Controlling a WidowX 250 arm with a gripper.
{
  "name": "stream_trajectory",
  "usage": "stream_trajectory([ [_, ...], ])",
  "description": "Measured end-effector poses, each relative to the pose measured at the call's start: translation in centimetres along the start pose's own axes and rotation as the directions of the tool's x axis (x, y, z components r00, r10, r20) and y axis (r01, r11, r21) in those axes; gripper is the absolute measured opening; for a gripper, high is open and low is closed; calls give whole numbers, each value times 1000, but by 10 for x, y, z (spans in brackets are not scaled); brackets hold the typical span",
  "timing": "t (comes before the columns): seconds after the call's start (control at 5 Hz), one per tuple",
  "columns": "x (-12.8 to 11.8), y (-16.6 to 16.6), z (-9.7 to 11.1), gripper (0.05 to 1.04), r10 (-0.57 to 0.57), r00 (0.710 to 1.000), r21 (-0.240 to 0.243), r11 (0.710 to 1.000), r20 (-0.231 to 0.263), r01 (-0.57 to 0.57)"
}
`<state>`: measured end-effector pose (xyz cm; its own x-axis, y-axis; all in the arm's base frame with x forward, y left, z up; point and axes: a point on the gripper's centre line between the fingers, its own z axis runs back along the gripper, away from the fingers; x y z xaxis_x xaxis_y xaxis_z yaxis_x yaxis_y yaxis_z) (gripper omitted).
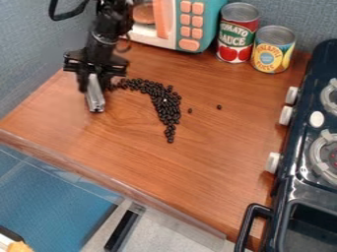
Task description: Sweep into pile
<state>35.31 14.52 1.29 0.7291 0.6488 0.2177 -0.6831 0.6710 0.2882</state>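
The black gripper (99,78) hangs over the left part of the wooden table, holding a grey metallic tool (95,96) that points down toward the front. Dark beans (166,106) lie to the right of the tool in a curved band, running from beside the gripper rightward and then toward the front. Its thin end is near the middle of the table. A single bean (219,107) lies apart to the right, and another loose bean (190,110) is close to the band's right side.
A toy microwave (178,24) stands at the back, with a tomato sauce can (237,33) and a pineapple can (272,49) to its right. The dark toy stove (303,192) with white knobs runs along the right side. A clear raised edge (112,182) borders the table's front.
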Motion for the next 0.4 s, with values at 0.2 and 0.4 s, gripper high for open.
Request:
stream_trajectory([
  [0.2, 1, -7, 2, 385, 0, 1000, -28, 1000, -23, -1],
  [0.4, -1, -13, 4, 384, -16, 999, -52, 999, -30, 14],
])
